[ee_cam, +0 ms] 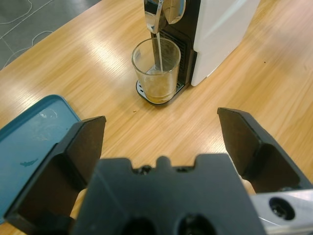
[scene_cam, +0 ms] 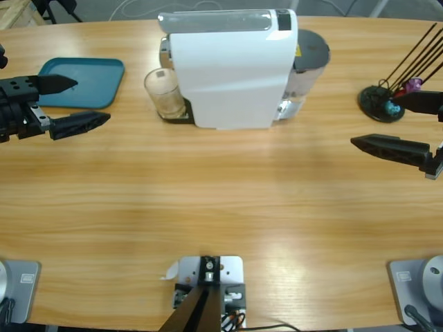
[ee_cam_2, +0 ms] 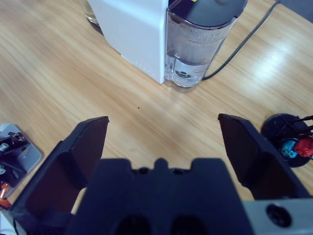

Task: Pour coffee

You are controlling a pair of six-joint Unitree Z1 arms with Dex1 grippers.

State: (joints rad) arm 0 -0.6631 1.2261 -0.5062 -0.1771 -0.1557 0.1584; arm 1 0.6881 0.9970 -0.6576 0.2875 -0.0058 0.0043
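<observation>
- Hovering low over the wooden worktop (scene_cam: 221,200), the left gripper (ee_cam: 161,142) shows wide-spread jaws with nothing between them; in the high view the left gripper (scene_cam: 66,104) sits at the picture's left edge, just beside a teal tray (scene_cam: 104,79).
- Beyond those jaws in the left wrist view, the tray (ee_cam: 29,142) lies flat on the worktop, bare apart from a few small marks on its surface.
- Farther along stands a clear glass (ee_cam: 156,68) on the dark drip plate of the white coffee machine (ee_cam: 222,29), directly under the shiny spout (ee_cam: 164,12).
- A thin stream falls from the spout into the glass, and the coffee (ee_cam: 157,93) forms a shallow pale brown layer at the bottom.
- In the high view the glass (scene_cam: 165,93) touches the left front of the machine (scene_cam: 232,69), well apart from both grippers.
- On the other side, the right gripper (ee_cam_2: 164,142) is likewise released, jaws parted over bare wood; the high view has the right gripper (scene_cam: 408,124) at the picture's right edge.
- Ahead of it in the right wrist view rises the machine's clear water tank (ee_cam_2: 198,49), with a black cable (ee_cam_2: 244,41) trailing away behind.
- Near the right gripper a black round capsule stand (ee_cam_2: 288,132) holds a blue and a red capsule; its thin black rods show in the high view (scene_cam: 384,100).
</observation>
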